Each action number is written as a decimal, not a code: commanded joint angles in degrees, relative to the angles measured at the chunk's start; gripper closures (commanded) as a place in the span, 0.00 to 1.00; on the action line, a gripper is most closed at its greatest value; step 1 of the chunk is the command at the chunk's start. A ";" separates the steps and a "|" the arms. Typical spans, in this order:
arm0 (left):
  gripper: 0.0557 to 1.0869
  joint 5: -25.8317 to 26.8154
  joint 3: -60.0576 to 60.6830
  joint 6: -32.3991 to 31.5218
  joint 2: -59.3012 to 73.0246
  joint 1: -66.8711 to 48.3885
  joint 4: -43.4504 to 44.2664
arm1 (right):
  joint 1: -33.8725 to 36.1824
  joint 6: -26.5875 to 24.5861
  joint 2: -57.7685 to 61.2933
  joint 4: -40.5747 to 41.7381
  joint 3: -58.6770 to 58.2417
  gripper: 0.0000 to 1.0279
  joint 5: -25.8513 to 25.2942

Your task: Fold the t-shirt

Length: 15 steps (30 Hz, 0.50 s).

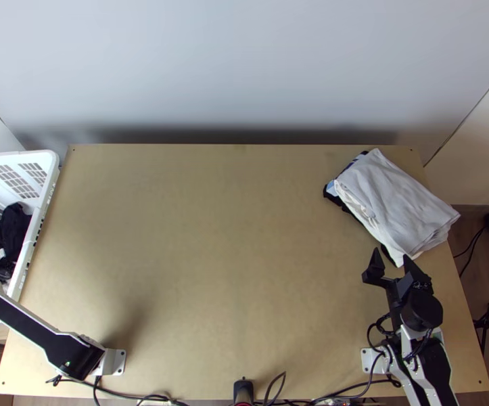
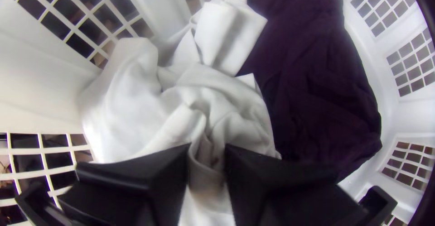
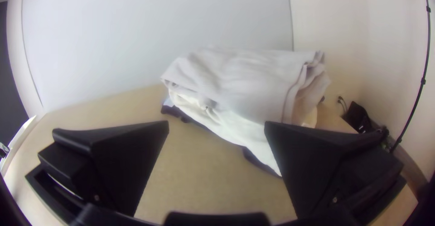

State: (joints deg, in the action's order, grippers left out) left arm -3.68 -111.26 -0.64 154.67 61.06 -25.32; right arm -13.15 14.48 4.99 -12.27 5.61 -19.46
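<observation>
Left fingers (image 2: pixel 156 176), seemingly around half-hidden cloth (image 2: pixel 215 99)

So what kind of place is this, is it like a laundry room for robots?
Probably a robot workspace for practising laundry. There's an open robot claw at a wooden table, a pile of folded clothes and a white basket with crumpled clothes inside.

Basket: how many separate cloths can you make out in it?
2 at least: a bunched white cloth at the left gripper, and a dark cloth beside it. More may be hidden underneath; can't rule out the white being several pieces.
</observation>
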 commanded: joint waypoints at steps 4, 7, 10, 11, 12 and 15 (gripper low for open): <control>0.96 4.91 -0.18 -0.50 -9.21 -0.50 -6.06 | 0.14 -0.15 -0.34 0.06 0.02 0.05 -0.05; 0.96 12.21 3.77 -3.13 -22.13 -1.29 -8.43 | 0.31 -0.15 -0.51 0.06 0.02 0.05 -0.05; 0.96 20.03 5.44 -7.00 -36.02 -2.17 -10.98 | 0.40 -0.07 -0.78 0.06 0.02 0.05 -0.05; 0.96 21.96 5.44 -8.14 -40.32 -2.70 -11.50 | 0.40 -0.07 -0.86 0.06 0.02 0.05 -0.05; 0.96 23.28 5.44 -9.37 -44.54 -3.31 -11.50 | 0.40 -0.07 -0.95 0.06 0.02 0.05 -0.05; 0.96 28.03 5.18 -13.07 -54.65 -5.16 -11.24 | 0.49 -0.07 -1.22 0.06 0.02 0.05 -0.05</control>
State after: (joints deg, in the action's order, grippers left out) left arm 13.72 -107.37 -7.20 122.58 58.76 -34.54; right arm -12.84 14.33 4.27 -12.23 5.61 -19.49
